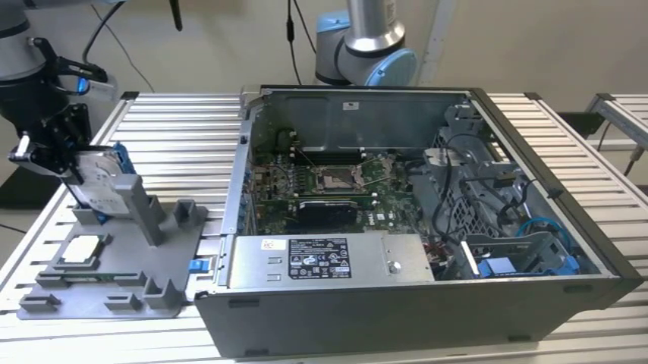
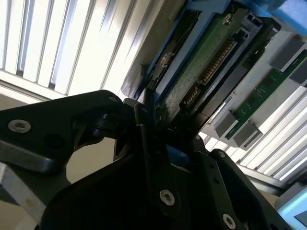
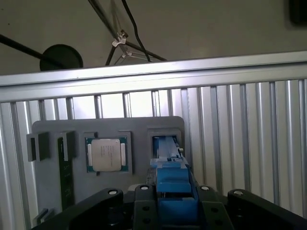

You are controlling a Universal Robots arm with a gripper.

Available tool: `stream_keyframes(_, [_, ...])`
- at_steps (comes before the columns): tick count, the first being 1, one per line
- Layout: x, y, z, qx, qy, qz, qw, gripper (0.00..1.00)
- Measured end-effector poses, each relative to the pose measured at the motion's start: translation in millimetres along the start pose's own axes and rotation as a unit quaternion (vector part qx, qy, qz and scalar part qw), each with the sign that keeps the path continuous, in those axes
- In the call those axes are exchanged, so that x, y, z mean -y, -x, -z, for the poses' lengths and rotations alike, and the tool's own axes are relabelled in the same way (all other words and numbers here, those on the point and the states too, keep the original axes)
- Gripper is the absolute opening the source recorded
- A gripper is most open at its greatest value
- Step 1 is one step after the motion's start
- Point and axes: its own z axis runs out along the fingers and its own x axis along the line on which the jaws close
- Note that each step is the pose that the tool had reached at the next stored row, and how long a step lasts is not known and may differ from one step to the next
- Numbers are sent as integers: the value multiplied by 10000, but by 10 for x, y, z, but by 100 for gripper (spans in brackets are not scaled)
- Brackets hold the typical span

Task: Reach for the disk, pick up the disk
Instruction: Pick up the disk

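Observation:
The disk [image 1: 99, 176] stands on edge in a slot at the far end of the grey fixture [image 1: 121, 277], at the exterior view's left; its silver face and blue carrier show. My gripper [image 1: 73, 171] sits on it from the exterior view's left. In the first wrist view the blue carrier of the disk [image 3: 172, 179] lies tight between the two black fingers of the gripper [image 3: 173, 194]. The second wrist view looks along the disk's green circuit-board side [image 2: 206, 72], with a finger [image 2: 140, 125] pressed against its edge. The gripper is shut on the disk.
A small square chip [image 1: 81, 250] [image 3: 108, 154] lies in a recess of the fixture, beside a narrow green board [image 3: 65, 175]. An open computer case [image 1: 405, 227] fills the slatted metal table [image 1: 172, 129] to the exterior view's right. Another arm's base [image 1: 365, 45] stands behind it.

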Motion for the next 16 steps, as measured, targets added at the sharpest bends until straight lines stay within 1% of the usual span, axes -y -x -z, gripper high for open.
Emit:
stream_keyframes(10, [-1, -1, 121, 0, 0, 1, 10000, 0])
stream_keyframes(16, [-3, 0, 212, 0, 0, -1, 10000, 0])
